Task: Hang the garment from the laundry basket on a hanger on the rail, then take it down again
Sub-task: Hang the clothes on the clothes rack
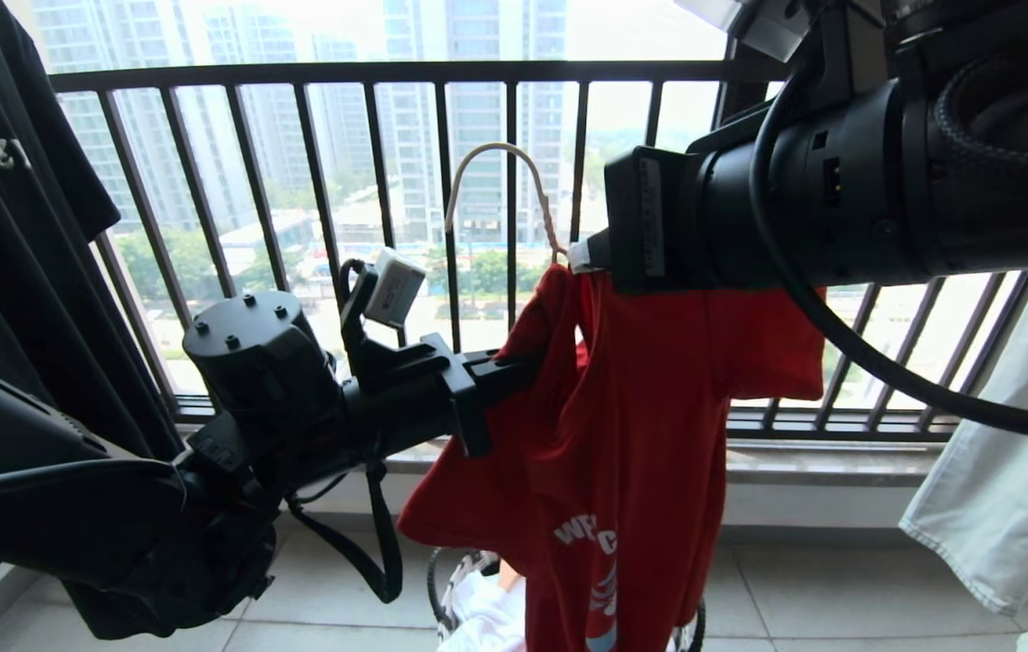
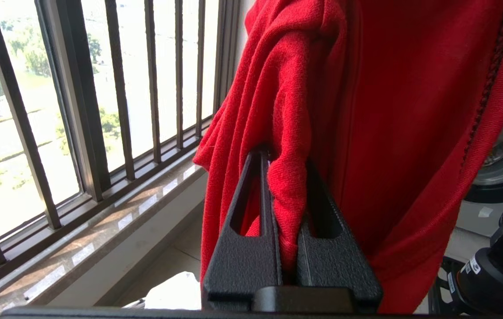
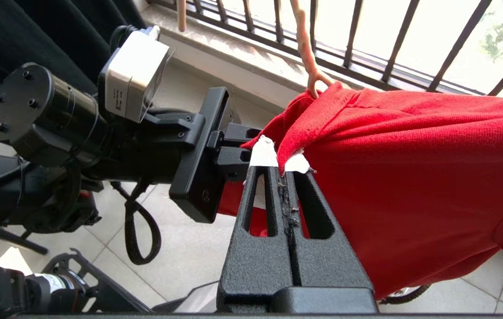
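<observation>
Shirt (image 1: 622,435): red tee, held up in the air in front of the window railing (image 1: 387,72); lower part hangs down into the basket (image 1: 455,589) on the floor.
Hanger (image 1: 500,186): thin white wire, hook standing up free above the collar; shoulders seem to be inside the shirt, hidden by cloth. Hook is on nothing; the rail is not in view.
Left hand (image 2: 284,195): clenched on a bunched fold of the shirt's side, cloth pinched between the jaws. Likely holding the fabric taut and out of the way so the collar sits on the hanger.
Right hand (image 3: 284,170): jaws pressed together at the collar, beside the hanger neck, with the white collar label (image 3: 262,153) at the tips. Probably carries the load; whether the wire itself is in the grip, cannot tell.
Stage: judged as shirt dressed on the hanger, hanging step not yet done.
Next need: lift so the hook can catch the rail; left grip could drag the shirt askew.
Surface: pale tiled floor (image 1: 803,598), stone sill under the railing.
Room: narrow balcony, tower blocks outside; black tee (image 1: 15,226) hanging at left, white cloth (image 1: 1012,471) at right; white laundry in the basket.
</observation>
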